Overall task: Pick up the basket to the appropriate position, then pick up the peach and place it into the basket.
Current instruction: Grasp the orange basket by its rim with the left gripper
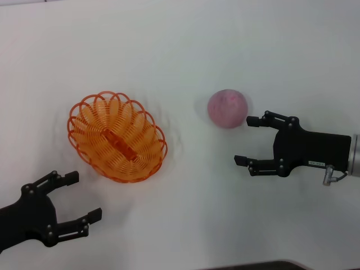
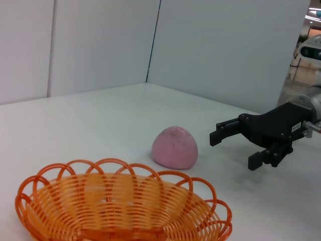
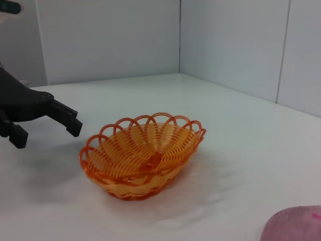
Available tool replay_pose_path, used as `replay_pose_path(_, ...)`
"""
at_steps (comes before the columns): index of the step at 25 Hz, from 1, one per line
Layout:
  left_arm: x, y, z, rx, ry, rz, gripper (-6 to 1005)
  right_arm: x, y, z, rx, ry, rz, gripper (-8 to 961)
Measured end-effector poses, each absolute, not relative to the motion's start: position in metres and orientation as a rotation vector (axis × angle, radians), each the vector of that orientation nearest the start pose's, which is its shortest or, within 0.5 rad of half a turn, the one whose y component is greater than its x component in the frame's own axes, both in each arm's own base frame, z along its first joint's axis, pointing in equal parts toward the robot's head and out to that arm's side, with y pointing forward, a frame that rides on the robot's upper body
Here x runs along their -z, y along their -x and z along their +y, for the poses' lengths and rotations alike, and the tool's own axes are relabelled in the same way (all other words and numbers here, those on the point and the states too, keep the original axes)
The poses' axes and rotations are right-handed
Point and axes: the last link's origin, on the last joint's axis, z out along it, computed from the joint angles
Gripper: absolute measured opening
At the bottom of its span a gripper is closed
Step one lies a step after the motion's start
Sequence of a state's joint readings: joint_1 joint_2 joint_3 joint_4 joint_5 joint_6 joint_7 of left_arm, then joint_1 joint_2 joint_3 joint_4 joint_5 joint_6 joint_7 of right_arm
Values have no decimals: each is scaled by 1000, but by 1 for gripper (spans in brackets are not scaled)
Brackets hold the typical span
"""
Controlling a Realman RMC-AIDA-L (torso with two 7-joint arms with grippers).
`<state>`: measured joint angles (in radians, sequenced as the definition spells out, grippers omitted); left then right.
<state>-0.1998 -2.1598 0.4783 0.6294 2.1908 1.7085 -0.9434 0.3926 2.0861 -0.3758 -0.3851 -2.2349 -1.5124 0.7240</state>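
Observation:
The orange wire basket [image 1: 117,136] [image 2: 120,211] [image 3: 143,153] lies on the white table, left of centre in the head view. The pink peach [image 1: 227,108] [image 2: 175,147] [image 3: 293,224] rests to its right, apart from it. My left gripper [image 1: 84,197] [image 3: 47,124] is open, low at the left, a short way in front of the basket and touching nothing. My right gripper [image 1: 246,140] [image 2: 235,148] is open at the right, its fingers pointing left. Its far fingertip sits just beside the peach; nothing is held.
The white table [image 1: 180,50] spreads around both objects. White partition walls [image 2: 100,45] stand behind it. The table's front edge shows as a dark strip [image 1: 264,265] at the bottom of the head view.

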Motion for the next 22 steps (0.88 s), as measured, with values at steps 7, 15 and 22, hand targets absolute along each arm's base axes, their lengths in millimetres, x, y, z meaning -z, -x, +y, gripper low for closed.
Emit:
replay_pose_path(7,25,340,196,680,2671,-583,938,38,-336,253,-567,2653,340,944)
replay_pose_path(15,24,340,197,692,2664,-614,937,38,-336,253,-567,2653,340,942)
replay_pose_path(22,10,335,203,780,2635,-855,936,38,-336,253,-568,2653,339,942)
